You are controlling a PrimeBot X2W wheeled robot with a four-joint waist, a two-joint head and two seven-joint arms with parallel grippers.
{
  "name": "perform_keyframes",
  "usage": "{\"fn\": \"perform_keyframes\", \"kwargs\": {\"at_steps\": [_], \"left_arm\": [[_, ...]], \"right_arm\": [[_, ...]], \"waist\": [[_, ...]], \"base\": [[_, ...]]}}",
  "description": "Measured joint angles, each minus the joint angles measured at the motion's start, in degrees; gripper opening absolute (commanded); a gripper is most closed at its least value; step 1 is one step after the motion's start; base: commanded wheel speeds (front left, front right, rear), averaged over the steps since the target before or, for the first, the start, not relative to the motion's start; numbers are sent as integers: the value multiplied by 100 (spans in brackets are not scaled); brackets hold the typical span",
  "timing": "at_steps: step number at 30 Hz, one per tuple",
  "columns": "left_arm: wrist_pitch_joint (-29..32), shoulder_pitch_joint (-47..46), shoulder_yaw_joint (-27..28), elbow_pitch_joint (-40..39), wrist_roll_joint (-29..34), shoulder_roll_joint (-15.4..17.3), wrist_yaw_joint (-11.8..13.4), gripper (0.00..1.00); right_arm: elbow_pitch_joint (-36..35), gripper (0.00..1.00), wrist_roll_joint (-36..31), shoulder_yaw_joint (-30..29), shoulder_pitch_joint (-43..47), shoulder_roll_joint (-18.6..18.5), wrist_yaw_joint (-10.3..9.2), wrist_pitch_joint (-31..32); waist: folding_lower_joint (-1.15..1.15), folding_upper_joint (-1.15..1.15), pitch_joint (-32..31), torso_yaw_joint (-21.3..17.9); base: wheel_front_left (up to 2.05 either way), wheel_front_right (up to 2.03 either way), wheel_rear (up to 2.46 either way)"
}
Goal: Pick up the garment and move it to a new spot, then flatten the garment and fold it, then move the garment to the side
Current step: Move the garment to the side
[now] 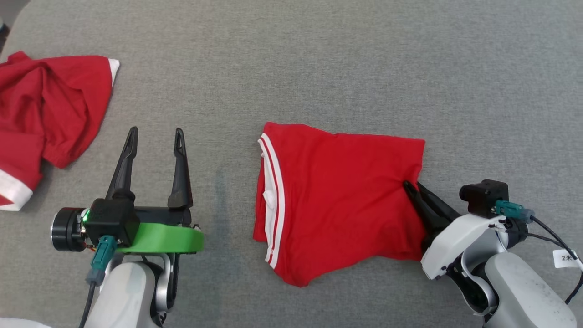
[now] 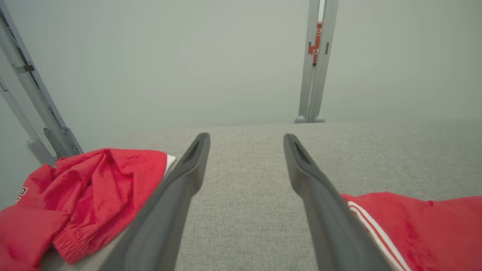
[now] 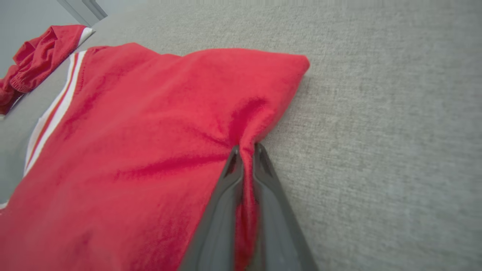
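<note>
Grey woven fabric covers the desk [image 1: 319, 54]. Folded red garment [image 1: 341, 200], with a white double stripe along its left edge, lies flat at frame centre. Right end effector [image 1: 412, 186], lower right, pinches a ridge of cloth at the garment's right edge. Left end effector [image 1: 155, 136], lower left, stands wide and empty. Crumpled red clothing [image 1: 50, 105] lies upper left.

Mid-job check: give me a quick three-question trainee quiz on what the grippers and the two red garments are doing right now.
1. True or false: the left gripper is open and holds nothing.
2. Which edge of the folded red garment does the right gripper pinch? A: the white-striped edge. B: the plain edge opposite the stripes.
3. Fill in: this garment and the crumpled red garment both lie on a ____ fabric surface.
Key: 1 true; 2 B; 3 grey.
</note>
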Motion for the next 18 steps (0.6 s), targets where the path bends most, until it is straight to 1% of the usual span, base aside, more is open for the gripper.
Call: {"fn": "perform_keyframes", "kwargs": {"at_steps": [5, 6, 9, 13, 18], "left_arm": [[-8, -47, -10, -135, 112, 71, -65, 100], [-8, -162, -23, -190, 155, 108, -102, 100], [-5, -324, -71, -298, 209, 142, -135, 100], [97, -650, -241, -460, 333, 154, -243, 100], [208, -1046, -432, -647, 445, 136, -315, 100]], "right_arm": [[-20, 0, 77, -48, -169, -199, 0, -164], [23, 0, 104, -146, -356, -307, -1, -243], [186, 0, 158, -316, -754, -535, -1, -314], [592, 0, 250, -751, -1391, -995, -1, -422], [1234, 0, 331, -1393, -2073, -1567, -3, -568]], "waist": [[0, 0, 35, -357], [0, 0, 83, -530], [0, 0, 203, -761], [0, 0, 499, -986], [0, 0, 960, -1144]], "base": [[0, 0, 0], [0, 0, 0], [0, 0, 0], [0, 0, 0], [0, 0, 0]]}}
